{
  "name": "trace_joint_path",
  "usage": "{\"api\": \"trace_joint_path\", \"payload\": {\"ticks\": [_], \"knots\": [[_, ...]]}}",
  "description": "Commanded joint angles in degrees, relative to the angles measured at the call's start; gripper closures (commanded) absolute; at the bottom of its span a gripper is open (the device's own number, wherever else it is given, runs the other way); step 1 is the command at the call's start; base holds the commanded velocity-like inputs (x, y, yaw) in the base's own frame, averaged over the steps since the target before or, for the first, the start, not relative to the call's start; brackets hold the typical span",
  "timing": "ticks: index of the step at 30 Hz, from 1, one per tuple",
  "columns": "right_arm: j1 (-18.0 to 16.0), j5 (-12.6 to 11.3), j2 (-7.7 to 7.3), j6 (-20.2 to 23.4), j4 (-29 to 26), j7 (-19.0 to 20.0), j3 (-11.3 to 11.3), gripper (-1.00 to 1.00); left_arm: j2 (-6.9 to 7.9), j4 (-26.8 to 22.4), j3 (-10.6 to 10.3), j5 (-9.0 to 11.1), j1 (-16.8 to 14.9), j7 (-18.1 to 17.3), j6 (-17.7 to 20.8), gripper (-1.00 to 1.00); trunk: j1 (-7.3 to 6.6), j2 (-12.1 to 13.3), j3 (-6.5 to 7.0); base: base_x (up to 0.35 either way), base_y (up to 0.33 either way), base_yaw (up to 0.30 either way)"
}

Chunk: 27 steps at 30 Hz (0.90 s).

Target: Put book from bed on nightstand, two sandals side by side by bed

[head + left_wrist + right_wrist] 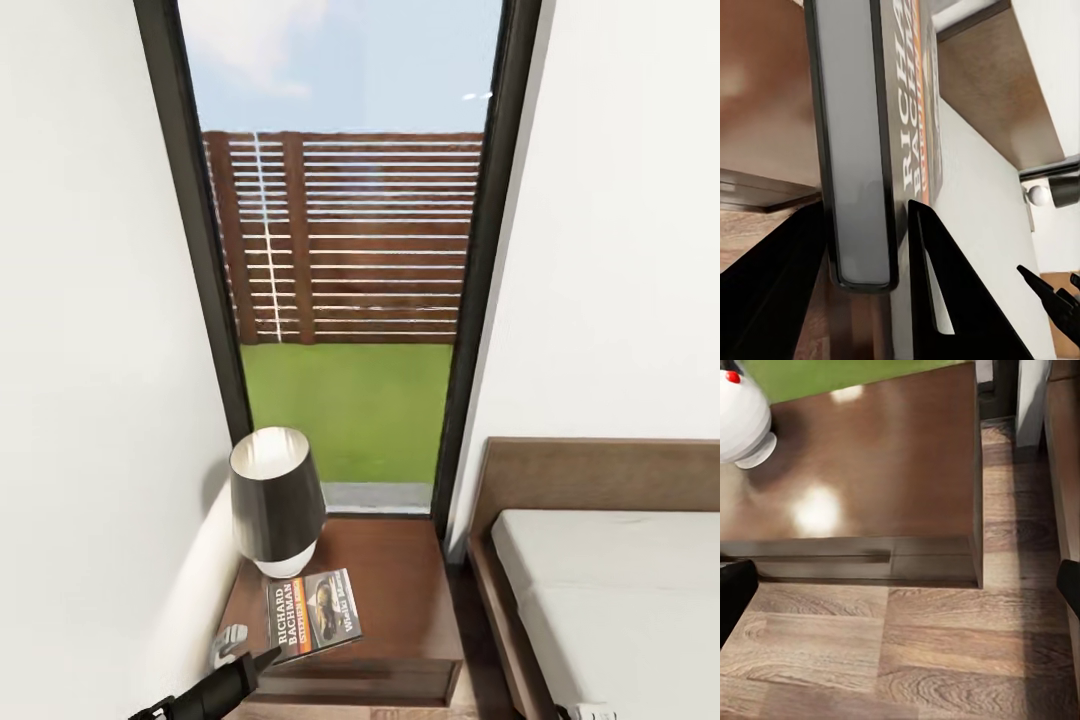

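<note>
Since the left gripper (pixel 268 658) holds the book (pixel 313 612) at one edge, the lines below take the nightstand (pixel 400 600) as landmark.

Book: over the nightstand's front half, just in front of the lamp (pixel 277 500), cover up. It looks tilted, the gripped edge low at the front, so I judge it is being set down rather than already lying flat.

Left pincer: clamped on the book. In the left wrist view the two dark fingers (pixel 945 292) sit either side of the page block and cover (pixel 859 150), touching both.

Why held so: an edge grip keeps the fingers off the glossy top and lets the book slide on flat, likely chosen for a thick book.

Right pincer: dark tips (pixel 735 592) show at opposite edges of the right wrist view, so the fingers stand wide apart, holding nothing, above the floor (pixel 907 660) in front of the nightstand.

Bed (pixel 620 580): just beside the nightstand, mattress bare where visible.

Head view adds: the lamp, the window (pixel 350 300) behind the nightstand, the book's cover.

Left wrist view adds: the grip itself.

Right wrist view adds: the drawer front (pixel 855 562) and bare space on the top beside the lamp's base.

Sandals: none to report here.
</note>
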Motion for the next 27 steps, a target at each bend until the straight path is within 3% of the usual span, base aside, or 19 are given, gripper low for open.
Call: {"api": "trace_joint_path", "payload": {"ticks": [1,18,27], "knots": [[-0.12,-0.61,0.01,-0.28,0.24,0.36,0.46,-1.00,0.01,0.00,-0.35,0.54,-0.05,-0.18,0.11,1.00,0.07,-0.11,-0.12,0.322,0.000,0.000],[-0.12,-0.61,0.01,-0.28,0.24,0.36,0.49,-1.00,0.01,0.00,-0.35,0.54,-0.05,-0.18,0.11,1.00,0.07,-0.11,-0.12,0.303,0.000,0.000],[-0.12,-1.17,-0.04,-0.20,0.18,0.04,0.43,-1.00,0.01,0.00,-0.35,0.54,-0.05,-0.18,0.11,1.00,0.07,-0.11,-0.12,0.034,0.000,0.000]]}}
